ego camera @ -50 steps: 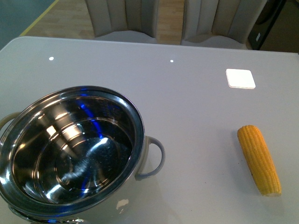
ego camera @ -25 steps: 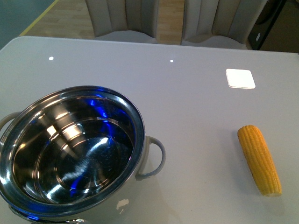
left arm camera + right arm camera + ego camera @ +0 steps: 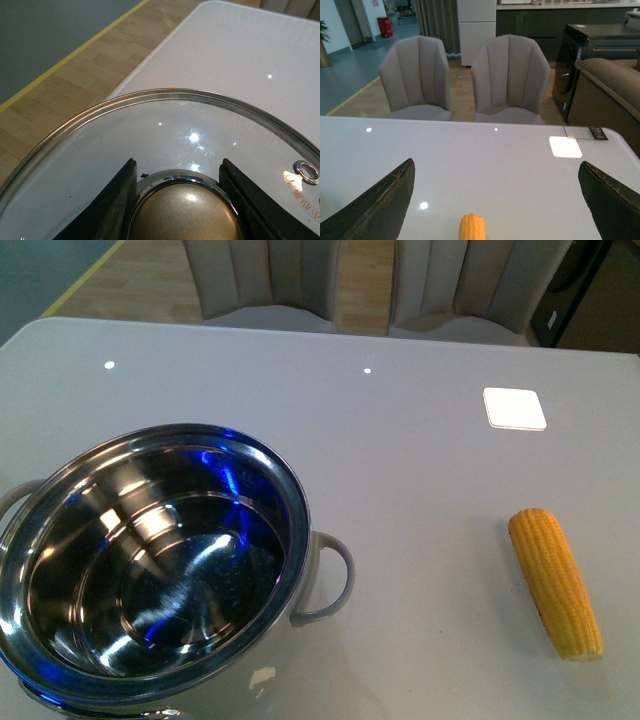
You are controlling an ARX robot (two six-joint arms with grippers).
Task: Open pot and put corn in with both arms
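Note:
The pot (image 3: 150, 560) stands uncovered at the front left of the table, its shiny steel inside empty, one looped handle (image 3: 335, 580) facing right. The corn (image 3: 555, 580) lies on the table at the right, clear of the pot; its tip (image 3: 471, 227) shows in the right wrist view. My right gripper (image 3: 497, 200) hangs open high above the table, clear of the corn. In the left wrist view my left gripper (image 3: 182, 200) is shut on the gold knob (image 3: 187, 212) of the glass pot lid (image 3: 165, 130), held off to the table's left edge. Neither arm shows in the front view.
A white square reflection (image 3: 515, 408) lies at the back right of the grey table (image 3: 400, 460). Two padded chairs (image 3: 465, 75) stand behind the far edge. Wooden floor (image 3: 65, 75) with a yellow line lies beyond the table's left side.
Only the blue reflections inside the pot have shifted. The pot and the corn lie where they were.

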